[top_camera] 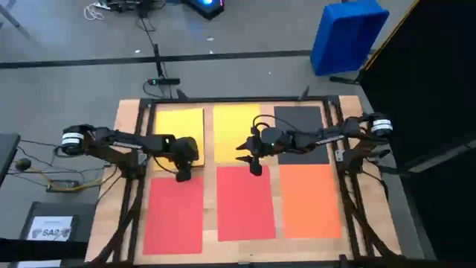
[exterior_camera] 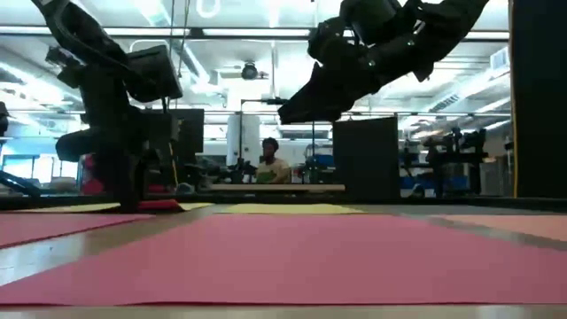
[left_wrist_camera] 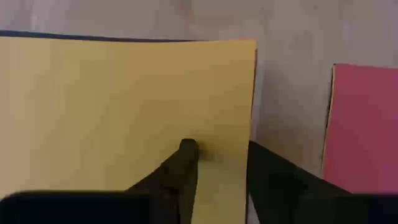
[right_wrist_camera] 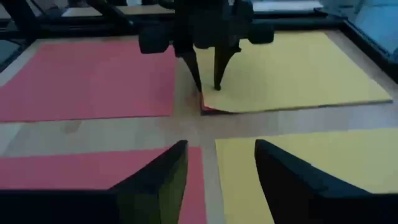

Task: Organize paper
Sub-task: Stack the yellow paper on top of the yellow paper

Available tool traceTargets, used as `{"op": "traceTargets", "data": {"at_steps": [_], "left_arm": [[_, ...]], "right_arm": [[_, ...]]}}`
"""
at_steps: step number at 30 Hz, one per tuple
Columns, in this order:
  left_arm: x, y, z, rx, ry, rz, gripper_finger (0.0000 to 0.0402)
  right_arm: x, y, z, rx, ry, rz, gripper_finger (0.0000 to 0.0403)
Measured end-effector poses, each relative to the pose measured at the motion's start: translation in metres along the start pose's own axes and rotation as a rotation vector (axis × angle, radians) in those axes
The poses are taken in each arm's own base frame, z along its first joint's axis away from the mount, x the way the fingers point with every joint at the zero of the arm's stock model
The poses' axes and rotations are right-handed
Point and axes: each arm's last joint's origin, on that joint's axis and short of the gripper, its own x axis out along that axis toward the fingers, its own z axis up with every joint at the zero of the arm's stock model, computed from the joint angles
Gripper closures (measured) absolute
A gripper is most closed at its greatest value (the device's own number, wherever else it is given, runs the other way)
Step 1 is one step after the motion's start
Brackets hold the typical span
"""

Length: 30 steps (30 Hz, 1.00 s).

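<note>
Six sheets of paper lie flat on the wooden table: two yellow (top_camera: 178,130) (top_camera: 236,134) and one black (top_camera: 301,134) along the far side, two red (top_camera: 175,216) (top_camera: 245,201) and one orange (top_camera: 309,199) along the near side. My left gripper (top_camera: 184,175) points down at the left yellow sheet's near right corner (right_wrist_camera: 208,107), mostly closed, with its fingers on either side of the sheet's near edge. A red sliver (right_wrist_camera: 204,104) shows under that corner. My right gripper (top_camera: 249,160) hangs open above the table's middle, holding nothing. My left gripper comes from above, slanting down. One fingertip (left_wrist_camera: 186,149) stands on the top of the yellow sheet just inside its near edge (left_wrist_camera: 252,124), near the right corner. The other finger (left_wrist_camera: 267,174) comes down on the bare wood beyond that edge. The sheet lies flat.
Black frame rails (top_camera: 141,149) run round the table. A blue bin (top_camera: 346,33) stands on the floor at the far right and a dark box with a white label (top_camera: 52,227) at the near left. A person (exterior_camera: 270,164) sits in the room beyond.
</note>
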Motion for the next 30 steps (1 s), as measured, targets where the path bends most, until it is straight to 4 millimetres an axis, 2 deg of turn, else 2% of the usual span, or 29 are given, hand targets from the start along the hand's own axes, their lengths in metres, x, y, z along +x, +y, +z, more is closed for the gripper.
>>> {"op": "traceTargets", "data": {"at_steps": [2, 8, 14, 20, 24, 30], "left_arm": [[0.0, 0.0, 0.0, 0.0, 0.0, 0.0, 0.0296], [0.0, 0.0, 0.0, -0.001, 0.001, 0.0, 0.0296], [0.0, 0.0, 0.0, -0.001, 0.002, -0.007, 0.0296], [0.0, 0.0, 0.0, -0.001, 0.001, -0.01, 0.0296], [0.0, 0.0, 0.0, -0.001, 0.001, -0.015, 0.0296], [0.0, 0.0, 0.0, 0.001, 0.002, -0.019, 0.0296]], "right_arm": [[0.01, 0.001, 0.0, -0.004, 0.019, 0.013, 0.024], [0.067, 0.014, 0.001, -0.133, 0.11, 0.069, 0.024], [0.108, 0.016, 0.002, -0.206, 0.116, 0.067, 0.0241], [0.138, 0.016, 0.0, -0.256, 0.131, 0.072, 0.024], [0.159, 0.015, -0.011, -0.273, 0.203, 0.061, 0.024], [0.17, 0.01, -0.008, -0.285, 0.221, 0.019, 0.024]]}}
